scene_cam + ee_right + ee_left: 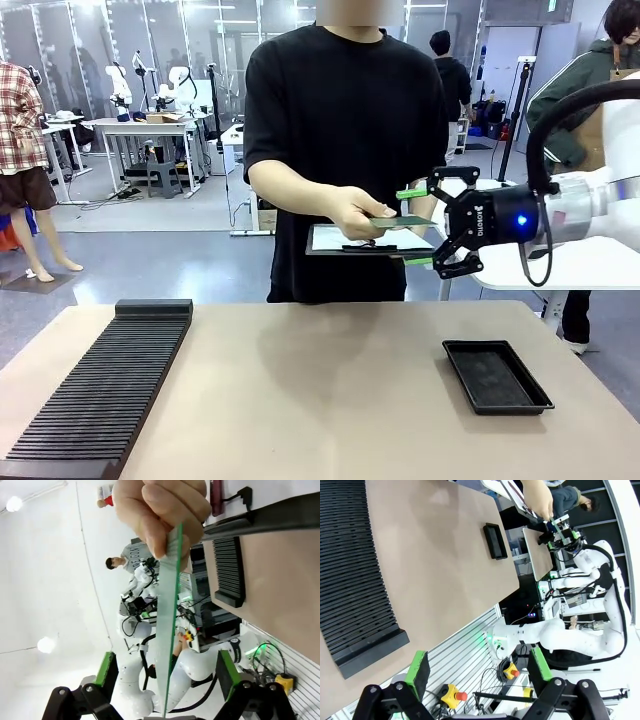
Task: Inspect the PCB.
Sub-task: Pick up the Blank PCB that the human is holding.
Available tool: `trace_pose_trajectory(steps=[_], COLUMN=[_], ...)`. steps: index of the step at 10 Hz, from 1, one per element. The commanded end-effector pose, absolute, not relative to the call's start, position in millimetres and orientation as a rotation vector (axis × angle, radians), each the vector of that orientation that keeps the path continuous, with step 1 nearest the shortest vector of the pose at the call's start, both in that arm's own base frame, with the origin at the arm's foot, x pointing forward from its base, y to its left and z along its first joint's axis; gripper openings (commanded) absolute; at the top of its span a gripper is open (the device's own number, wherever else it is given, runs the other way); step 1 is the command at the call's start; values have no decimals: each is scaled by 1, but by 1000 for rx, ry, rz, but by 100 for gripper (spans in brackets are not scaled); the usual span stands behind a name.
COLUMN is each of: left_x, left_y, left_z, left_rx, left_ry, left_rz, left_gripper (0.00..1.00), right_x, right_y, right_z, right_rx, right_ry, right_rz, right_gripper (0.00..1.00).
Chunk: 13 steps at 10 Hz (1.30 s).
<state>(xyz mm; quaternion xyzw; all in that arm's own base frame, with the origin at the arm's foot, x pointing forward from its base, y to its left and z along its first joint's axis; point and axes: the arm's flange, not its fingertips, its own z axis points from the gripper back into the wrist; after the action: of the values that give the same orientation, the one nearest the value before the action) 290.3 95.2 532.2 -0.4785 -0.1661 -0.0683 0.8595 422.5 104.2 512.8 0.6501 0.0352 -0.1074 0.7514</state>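
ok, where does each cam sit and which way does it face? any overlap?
Front: fixed between the arms, facing the person across the table; right arm jaws open around the PCB in the person's hand.
Left wrist: rolled, overlooking the table and black tray; own jaws open at bottom.
Right wrist: looks along its open jaws at the PCB, edge-on.
Shared: front and right wrist both see the hand-held PCB.
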Motion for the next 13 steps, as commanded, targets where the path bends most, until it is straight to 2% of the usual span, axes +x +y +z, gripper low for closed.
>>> trace_pose_trajectory(steps=[1,3,4,5,6,8,9,10,11,13], left_x=[293,293,293,293,293,293,293,293,293,293], left_y=[96,96,96,96,96,96,96,96,96,96], left_z=[535,535,535,535,535,535,535,535,535,535], left_rx=[-995,-995,-995,-995,-995,-995,-995,-995,-995,-995], left_ry=[-338,-338,-338,-338,-338,-338,-338,-338,-338,-338], left_rz=[-144,-144,-144,-144,-144,-144,-144,-144,-144,-144], left_gripper=[100,100,100,100,100,100,100,100,100,100], right_x=[440,445,445,446,446,445,444,443,442,440], right_y=[113,116,117,117,118,120,119,119,119,119], right_z=[507,502,501,499,497,495,495,494,494,495], right_rx=[1476,1488,1493,1494,1499,1496,1498,1499,1501,1510], right_ry=[121,141,143,150,155,163,160,156,157,163], right_rz=[-245,-243,-229,-232,-231,-229,-230,-231,-228,-216], right_gripper=[100,100,48,42,0,0,14,4,0,0])
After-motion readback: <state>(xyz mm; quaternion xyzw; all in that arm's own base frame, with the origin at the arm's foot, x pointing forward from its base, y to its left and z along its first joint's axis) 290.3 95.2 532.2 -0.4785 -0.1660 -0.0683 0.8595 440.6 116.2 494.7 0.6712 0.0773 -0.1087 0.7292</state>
